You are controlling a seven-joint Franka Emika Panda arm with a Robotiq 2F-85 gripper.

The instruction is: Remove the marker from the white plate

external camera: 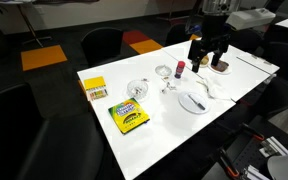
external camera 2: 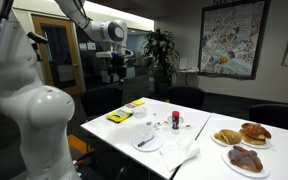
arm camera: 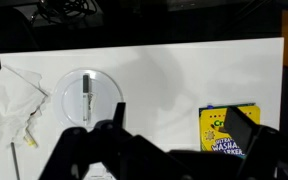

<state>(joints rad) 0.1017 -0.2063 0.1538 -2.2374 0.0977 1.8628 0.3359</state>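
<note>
"Any writing you can read?"

"In the wrist view, the flat yellow cardboard box [arm camera: 229, 130] shows 'WASHA'. The rest is cut off or too small."

"And the hand?"

"The black two-finger gripper [arm camera: 177, 138] hangs above the white table [arm camera: 164, 70] with its jaws spread wide, holding and touching nothing."

"The marker?"

"The slim dark marker [arm camera: 85, 97] lies across the middle of the round white plate [arm camera: 106, 100], beside a crumpled white napkin [arm camera: 12, 105]."

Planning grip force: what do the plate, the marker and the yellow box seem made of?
The plate looks plain matte white, ceramic or plastic, unclear. The marker seems plastic: slim smooth barrel. The yellow box looks like printed cardboard: flat faces, crisp edges.
</note>
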